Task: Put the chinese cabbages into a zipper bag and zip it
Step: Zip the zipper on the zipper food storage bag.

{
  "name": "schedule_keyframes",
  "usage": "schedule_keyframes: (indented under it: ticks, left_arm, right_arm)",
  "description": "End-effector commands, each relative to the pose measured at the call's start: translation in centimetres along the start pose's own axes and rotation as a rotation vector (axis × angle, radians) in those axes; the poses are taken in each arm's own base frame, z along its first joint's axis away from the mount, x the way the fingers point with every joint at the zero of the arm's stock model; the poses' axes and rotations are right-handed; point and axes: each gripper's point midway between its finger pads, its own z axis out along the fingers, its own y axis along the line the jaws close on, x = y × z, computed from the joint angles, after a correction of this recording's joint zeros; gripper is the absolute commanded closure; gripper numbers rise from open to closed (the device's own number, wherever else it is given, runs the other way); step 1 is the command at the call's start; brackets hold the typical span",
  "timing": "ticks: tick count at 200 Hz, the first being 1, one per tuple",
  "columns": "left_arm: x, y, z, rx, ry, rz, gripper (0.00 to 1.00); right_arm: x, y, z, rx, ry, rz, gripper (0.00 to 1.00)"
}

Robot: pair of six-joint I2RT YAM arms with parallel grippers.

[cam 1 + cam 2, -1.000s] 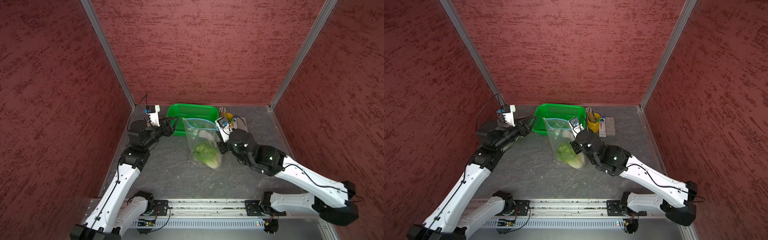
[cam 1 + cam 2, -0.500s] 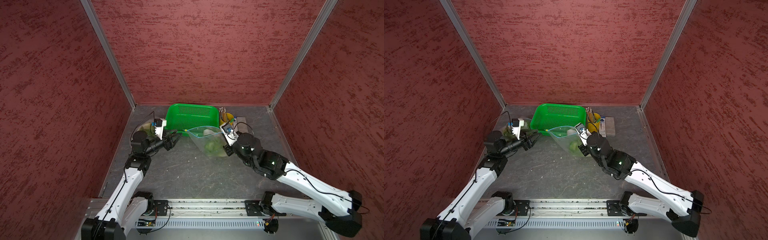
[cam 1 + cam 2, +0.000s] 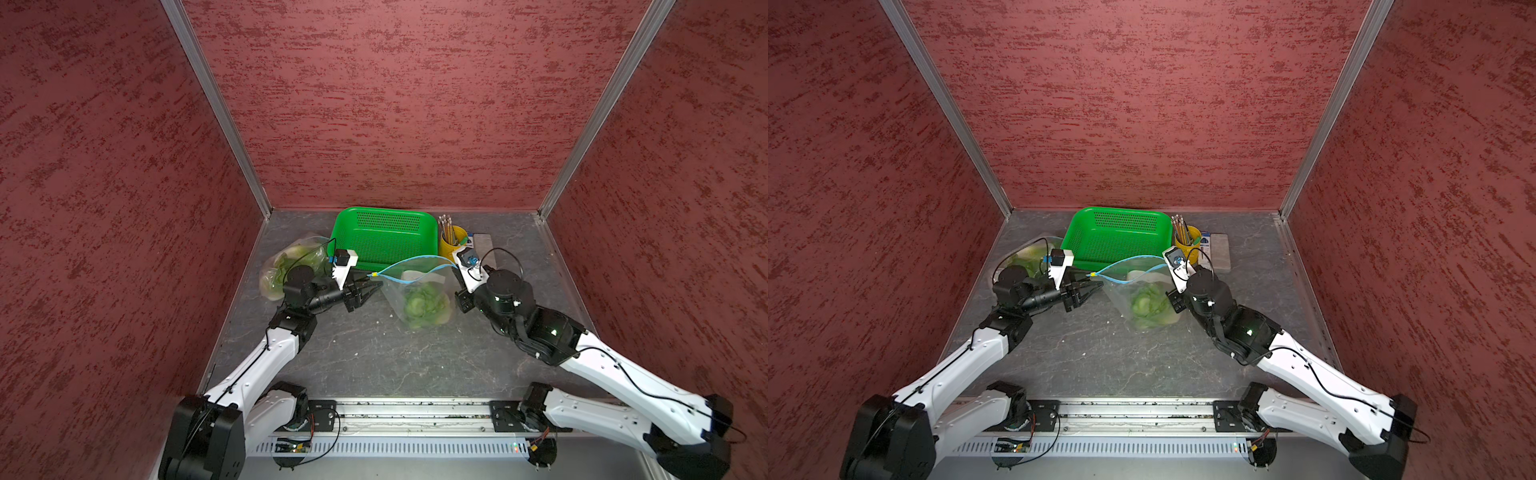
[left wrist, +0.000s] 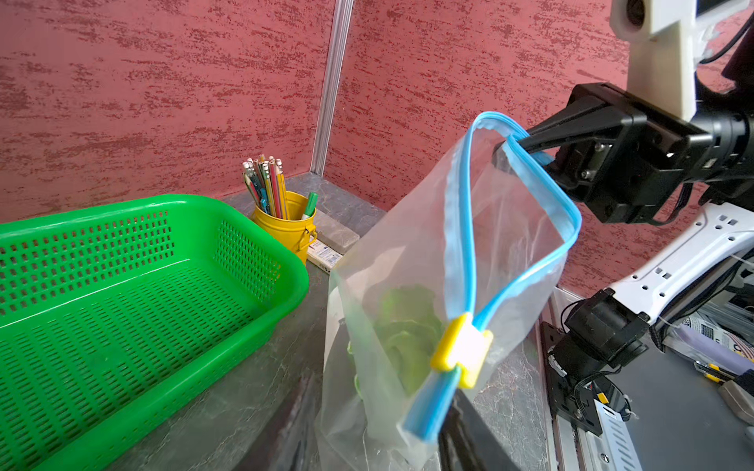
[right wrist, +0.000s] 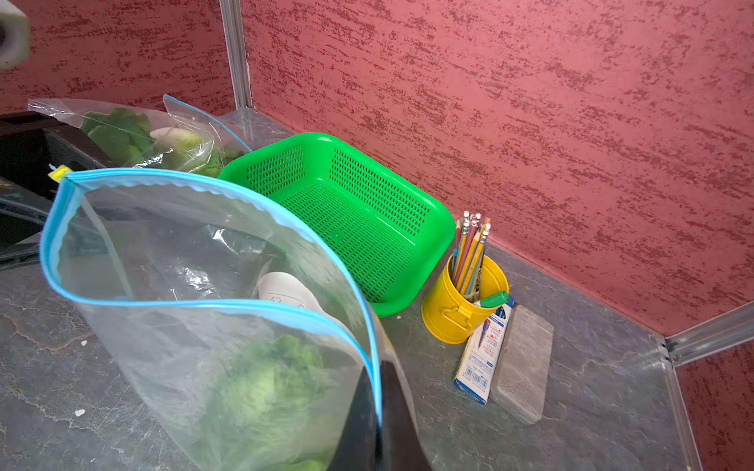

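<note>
The zipper bag (image 3: 415,286) is clear with a blue zip strip, and its bottom rests on the table. One chinese cabbage (image 3: 424,305) lies inside it, also seen through the plastic in the right wrist view (image 5: 269,391). My right gripper (image 5: 379,367) is shut on the bag's rim at its right end. The mouth gapes open. A yellow slider (image 4: 461,354) sits at the left end of the zip. My left gripper (image 3: 372,286) is open there, its fingers either side of the bag's corner below the slider.
A second clear bag (image 3: 291,270) holding green leaves lies at the back left behind my left arm. A green basket (image 3: 384,212) stands against the back wall. Right of it are a yellow cup of pencils (image 3: 451,245), a small box (image 5: 483,346) and a grey block (image 5: 522,363).
The right gripper has lowered the hanging bag until it rests on the table. The left gripper came forward and right to the bag's slider end, its jaws a little narrower.
</note>
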Motion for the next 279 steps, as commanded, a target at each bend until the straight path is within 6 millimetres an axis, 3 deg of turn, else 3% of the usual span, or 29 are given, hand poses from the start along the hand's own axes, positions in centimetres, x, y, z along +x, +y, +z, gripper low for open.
schedule_keyframes:
  ticks: [1, 87, 139, 160, 196, 232, 279]
  left_arm:
    - [-1.0, 0.7, 0.5, -0.011, -0.032, 0.064, 0.55]
    - [-2.2, -0.7, 0.8, 0.055, -0.072, 0.095, 0.68]
    - [-3.4, -2.0, 1.0, 0.078, -0.091, 0.125, 0.87]
    - [-3.7, -2.4, 1.1, 0.088, -0.080, 0.131, 0.91]
    - [-4.6, -3.1, 0.7, 0.063, -0.052, 0.149, 1.00]
    - [-6.0, -4.3, 0.4, 0.062, -0.010, 0.200, 1.00]
    - [-7.6, -5.5, 0.6, 0.068, 0.046, 0.237, 1.00]
  right_arm:
    - [-1.5, -0.3, -0.8, -0.019, -0.069, 0.060, 1.00]
    - [-1.0, -0.6, -0.6, -0.017, -0.070, 0.079, 1.00]
    - [-1.5, -0.5, -0.8, -0.026, -0.075, 0.083, 1.00]
    - [-2.1, -0.6, -1.1, -0.028, -0.083, 0.088, 0.94]
    - [-4.4, -0.9, -2.7, -0.058, -0.101, 0.094, 0.71]
    - [-8.1, 1.9, -3.8, -0.240, -0.099, 0.028, 0.66]
    - [-10.8, 6.5, -1.8, -0.455, -0.059, -0.086, 0.65]
